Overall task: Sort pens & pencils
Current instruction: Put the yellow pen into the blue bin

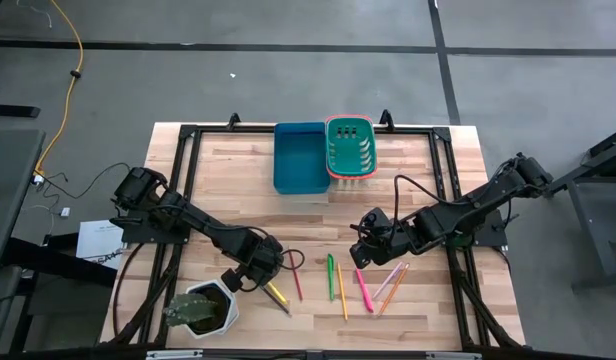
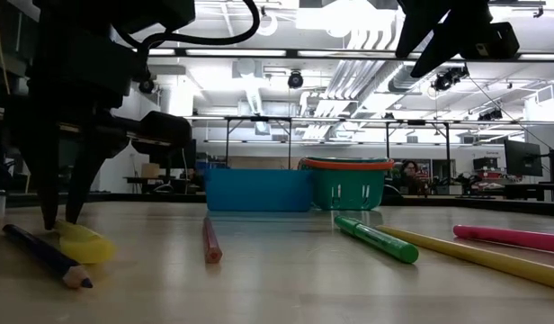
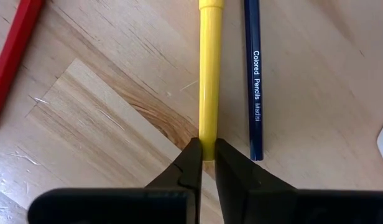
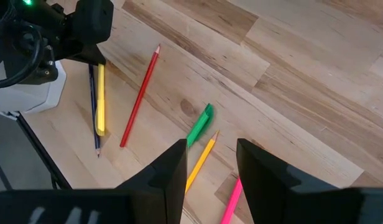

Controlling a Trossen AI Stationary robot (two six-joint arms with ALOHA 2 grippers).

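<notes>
My left gripper (image 3: pixel 205 155) is shut on a yellow pen (image 3: pixel 209 74) near the table's near-left part, beside a dark blue pencil (image 3: pixel 253 81) and a red pencil (image 3: pixel 11 56). The low view shows its fingers (image 2: pixel 61 211) reaching down onto the yellow pen (image 2: pixel 84 243), with the dark pencil (image 2: pixel 48 256) lying in front. My right gripper (image 4: pixel 210 165) hangs open above a green pen (image 4: pixel 199 124), an orange-yellow pencil (image 4: pixel 201 155) and a pink pen (image 4: pixel 232 199). All of these sticks lie flat on the wood. My left gripper pinches the yellow pen by one end (image 3: pixel 207 140) between its two fingers, which come from above and lie across the pen. The pen still lies along the table top (image 2: pixel 90 247).
A blue bin (image 1: pixel 299 157) and a green basket (image 1: pixel 350 147) stand at the table's far edge. A white planter with a plant (image 1: pixel 203 310) sits close to my left gripper at the near edge. More pink and orange sticks (image 1: pixel 388 285) lie at near-right.
</notes>
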